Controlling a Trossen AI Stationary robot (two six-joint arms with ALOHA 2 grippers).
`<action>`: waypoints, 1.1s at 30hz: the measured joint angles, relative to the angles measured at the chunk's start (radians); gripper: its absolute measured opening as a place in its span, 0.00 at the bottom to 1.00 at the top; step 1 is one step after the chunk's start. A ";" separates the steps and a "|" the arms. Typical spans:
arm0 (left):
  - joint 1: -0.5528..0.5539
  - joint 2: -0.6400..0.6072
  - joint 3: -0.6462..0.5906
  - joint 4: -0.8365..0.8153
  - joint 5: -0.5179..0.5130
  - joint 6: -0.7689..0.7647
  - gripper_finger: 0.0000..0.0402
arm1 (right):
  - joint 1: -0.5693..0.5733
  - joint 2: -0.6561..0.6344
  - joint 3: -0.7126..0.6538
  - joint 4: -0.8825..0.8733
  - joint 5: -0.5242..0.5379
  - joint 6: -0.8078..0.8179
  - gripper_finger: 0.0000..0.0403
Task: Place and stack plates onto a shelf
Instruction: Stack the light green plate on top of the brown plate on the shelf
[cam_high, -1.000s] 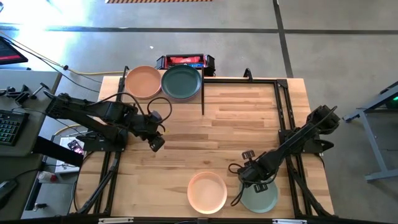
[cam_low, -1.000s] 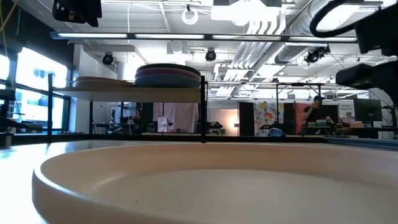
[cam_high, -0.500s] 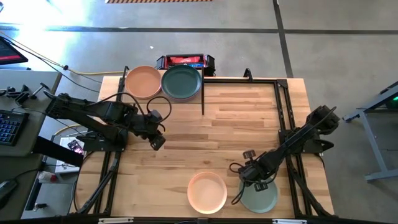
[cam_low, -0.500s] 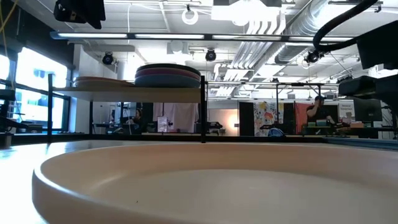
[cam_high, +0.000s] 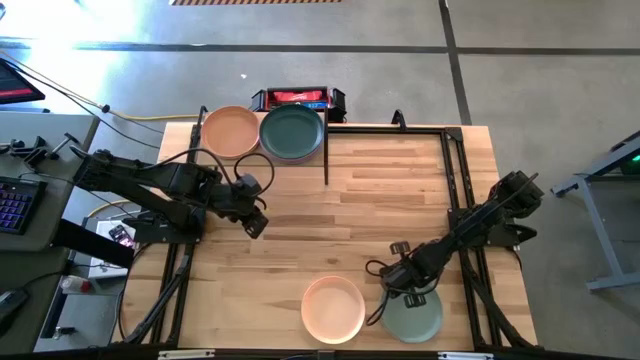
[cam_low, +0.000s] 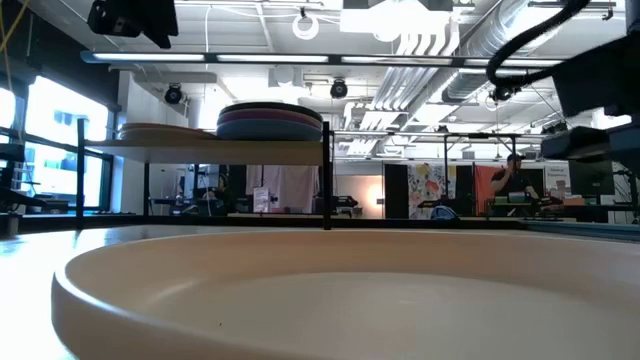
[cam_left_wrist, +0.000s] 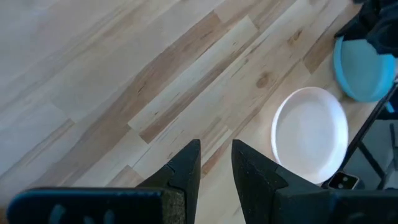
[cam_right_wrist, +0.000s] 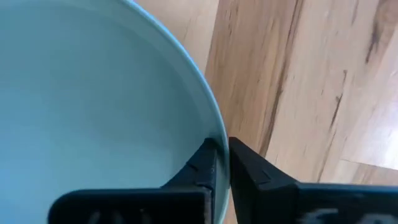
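The left tool (cam_high: 256, 222) hovered over the left middle of the surface (cam_high: 380, 190), above bare wood. Its fingers (cam_left_wrist: 186, 165) stood slightly apart with a narrow gap between them and nothing held.

At the far left edge stood the shelf (cam_high: 325, 150), a board on a thin black frame. Two piles of plates rested on it side by side, a peach pile (cam_high: 231, 131) on the left and a pile topped by a dark teal plate (cam_high: 292, 132) just to its right, their rims touching or nearly so. In the low view the right-hand pile (cam_low: 270, 121) stood thicker than the left one. Behind the shelf, off the surface, lay a red and black box (cam_high: 297, 98).

At the near edge, right of centre, a peach plate (cam_high: 333, 308) lay flat on the surface. It filled the foreground of the low view (cam_low: 300, 300). Just to its right lay a pale sage-green plate (cam_high: 412, 318), close beside it but apart.

The right tool (cam_high: 408, 288) was down at the far rim of the green plate. In the right wrist view its fingers (cam_right_wrist: 205, 165) were closed on the plate's rim (cam_right_wrist: 208, 118), one inside the raised edge and one outside, the plate lying on the wood.

Far off in the room, a person (cam_low: 510, 178) showed at the right of the low view.
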 joint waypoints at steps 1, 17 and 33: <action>0.000 0.000 0.000 0.010 -0.001 0.000 0.19 | -0.004 0.000 0.009 -0.008 0.000 0.003 0.02; 0.000 0.000 0.000 0.113 -0.098 -0.052 0.19 | -0.061 0.000 0.263 -0.440 0.098 0.000 0.00; 0.000 0.000 0.000 0.112 -0.152 -0.103 0.29 | -0.229 0.000 0.703 -0.705 0.361 0.050 0.00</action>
